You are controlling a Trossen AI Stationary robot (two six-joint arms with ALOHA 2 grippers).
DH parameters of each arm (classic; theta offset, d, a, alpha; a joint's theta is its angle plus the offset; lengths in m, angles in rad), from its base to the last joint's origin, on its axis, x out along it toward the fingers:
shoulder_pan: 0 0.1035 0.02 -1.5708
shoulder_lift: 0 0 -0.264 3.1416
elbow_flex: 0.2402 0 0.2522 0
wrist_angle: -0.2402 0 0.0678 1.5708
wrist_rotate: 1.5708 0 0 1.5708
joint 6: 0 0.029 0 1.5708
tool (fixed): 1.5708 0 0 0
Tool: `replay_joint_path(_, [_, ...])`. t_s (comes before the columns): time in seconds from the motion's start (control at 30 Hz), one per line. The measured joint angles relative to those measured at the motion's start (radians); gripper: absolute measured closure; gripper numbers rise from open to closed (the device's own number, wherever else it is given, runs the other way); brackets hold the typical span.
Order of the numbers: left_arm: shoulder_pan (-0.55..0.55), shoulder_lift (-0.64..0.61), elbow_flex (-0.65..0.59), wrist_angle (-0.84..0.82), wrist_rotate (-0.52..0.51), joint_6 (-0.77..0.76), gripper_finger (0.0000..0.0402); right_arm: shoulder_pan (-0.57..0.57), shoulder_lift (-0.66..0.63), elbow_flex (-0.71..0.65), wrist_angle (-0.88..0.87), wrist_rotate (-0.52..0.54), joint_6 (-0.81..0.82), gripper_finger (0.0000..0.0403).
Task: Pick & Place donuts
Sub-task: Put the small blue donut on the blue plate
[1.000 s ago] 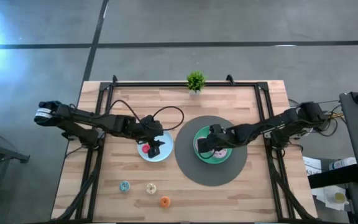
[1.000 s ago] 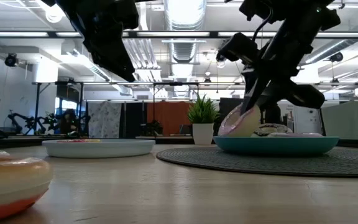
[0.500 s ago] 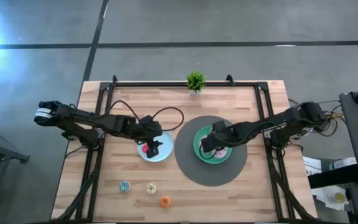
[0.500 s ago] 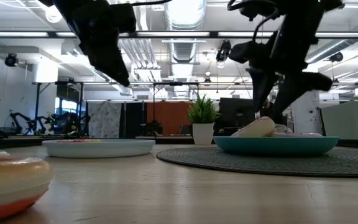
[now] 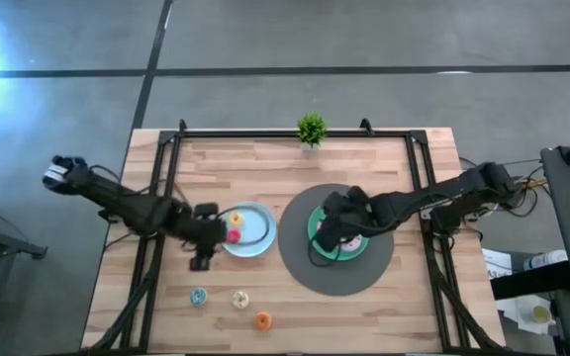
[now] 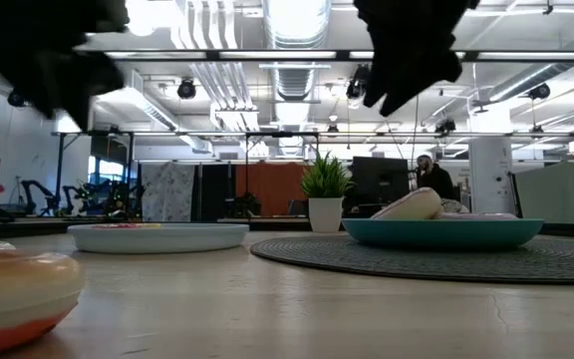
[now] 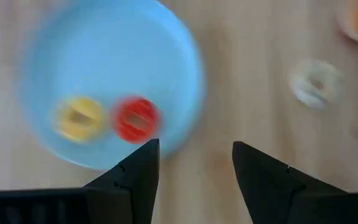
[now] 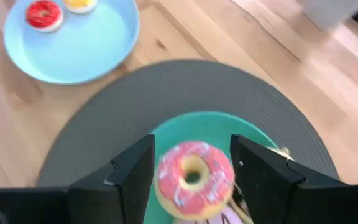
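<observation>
Toward the left of the overhead frame we saw the left gripper [image 5: 202, 259] open and empty just left of the light-blue plate [image 5: 262, 237], which held a yellow donut [image 5: 236, 220] and a red donut [image 5: 233, 235]. Below lay teal [image 5: 198, 296], cream [image 5: 240, 299] and orange [image 5: 261, 320] donuts. Right of center, the right gripper [image 5: 325, 245] hung open over the green plate [image 5: 314, 222], where the pink donut [image 8: 194, 176] lay.

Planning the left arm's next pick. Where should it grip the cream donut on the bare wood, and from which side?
Pinch across its outer rim from straight above. The cream donut lies flat on the table, clear of the teal donut and orange donut, so the open left claw probably fits around it.
</observation>
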Motion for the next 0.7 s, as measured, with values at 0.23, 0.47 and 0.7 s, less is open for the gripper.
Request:
replay_joint_path(0.23, [-0.32, -0.053, -0.158, 0.026, 0.122, -0.318, 0.0225, 0.002, 0.081, 0.029, 0.049, -0.008, -0.016, 0.02])
replay_joint_path(0.47, [-0.486, -0.007, -0.275, 0.297, 0.081, -0.513, 0.0225, 0.001, 0.19, 0.08, 0.053, -0.059, -0.024, 0.0199])
replay_joint_path(0.7, [-0.485, 0.046, -0.31, 0.317, 0.05, -0.587, 0.0225, 0.004, 0.253, 0.151, 0.056, -0.064, -0.041, 0.0199])
